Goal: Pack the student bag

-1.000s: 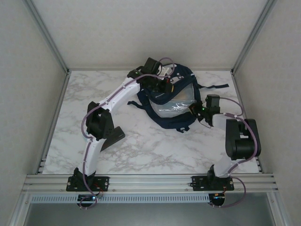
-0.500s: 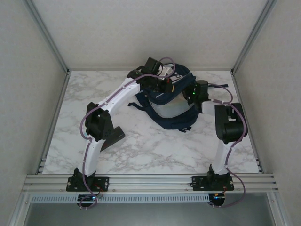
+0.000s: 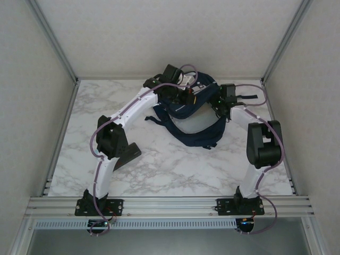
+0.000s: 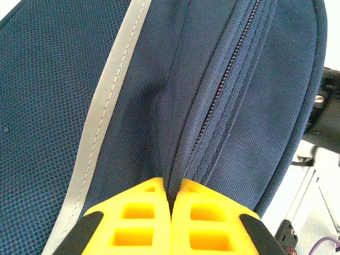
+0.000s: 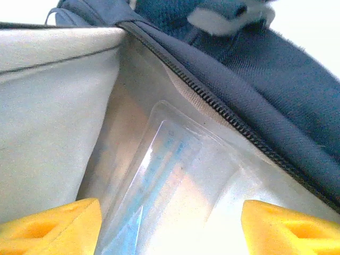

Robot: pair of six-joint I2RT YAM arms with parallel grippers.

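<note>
Here, one student bag (image 3: pixel 195 137), two pincers (image 4: pixel 171 199) (image 5: pixel 171 226).

Your left gripper (image 4: pixel 171 187) pinches a fold of the student bag (image 4: pixel 48 79), its two yellow fingers (image 4: pixel 139 218) pressed together on the navy mesh fabric at the foot of the zipper (image 4: pixel 226 79). A grey stitched stripe (image 4: pixel 103 106) runs diagonally at left. Black hardware (image 4: pixel 325 101) sits past the bag's right edge.

Soft overhead light leaves faint shadows on the table (image 3: pixel 159 175). Inside the student bag (image 5: pixel 255 69) my right wrist view glares white and blurry; my left is crisp.
</note>
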